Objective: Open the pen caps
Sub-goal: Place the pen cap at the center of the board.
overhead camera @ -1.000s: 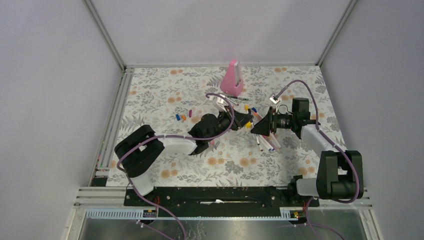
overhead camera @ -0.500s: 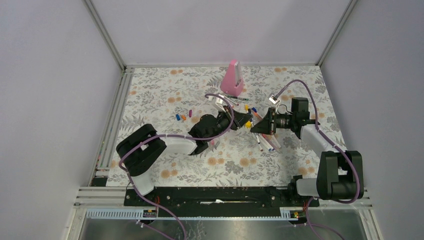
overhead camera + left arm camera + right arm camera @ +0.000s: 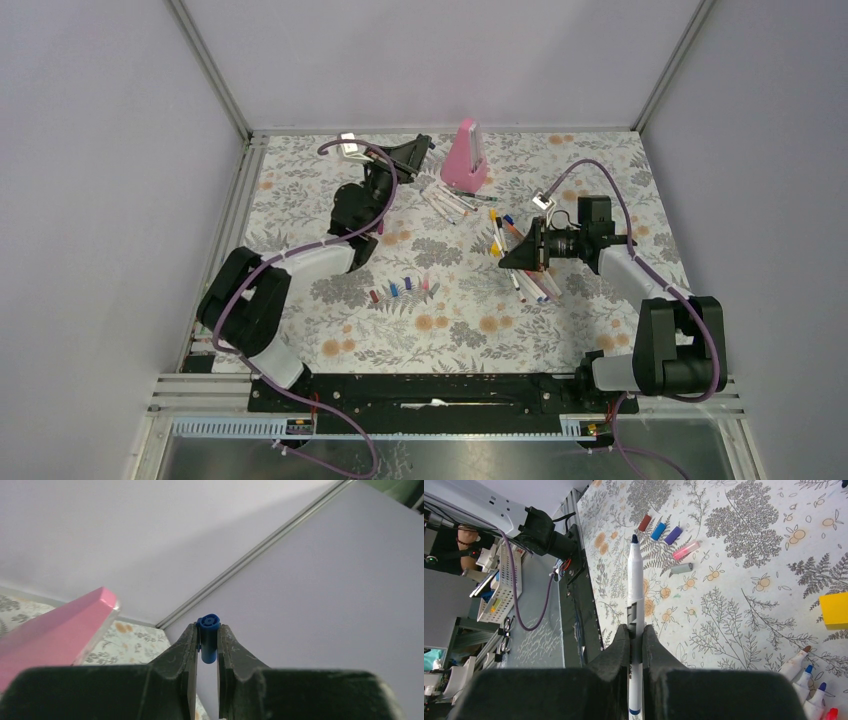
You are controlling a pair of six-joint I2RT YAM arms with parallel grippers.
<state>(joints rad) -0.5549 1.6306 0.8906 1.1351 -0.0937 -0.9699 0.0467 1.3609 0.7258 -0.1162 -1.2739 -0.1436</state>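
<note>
One blue pen cap [image 3: 209, 626] sits pinched between the tips of the left pincer [image 3: 208, 639]. The jaws are nearly shut on it, and its open end pokes out past the fingertips. This pincer is raised off the tabletop [image 3: 330, 335] toward the back left, near the rear wall. It is just beside the tall pink wedge [image 3: 465, 155], whose sloping side fills the lower left of the left wrist view.

A row of loose caps [image 3: 673, 535] lies on the floral surface in front of both arms: red, blue, purple and pink, with a greyish one beside them. From above, the row sits near the middle of the tabletop, well apart from either pincer. A yellow block [image 3: 835, 610] lies by itself to the right of the row in the right wrist view.

The right pincer [image 3: 636, 636] is clamped shut on a white pen barrel [image 3: 636, 592]. The barrel's dark blue tip is bare and points away from the fingers, toward the row.

Several uncapped pens [image 3: 535, 285] lie fanned out just beside the right pincer. A second bundle of pens [image 3: 447, 203] rests in front of the wedge. Bare patterned surface stretches from the row of caps to the near edge and across to the left rail.
</note>
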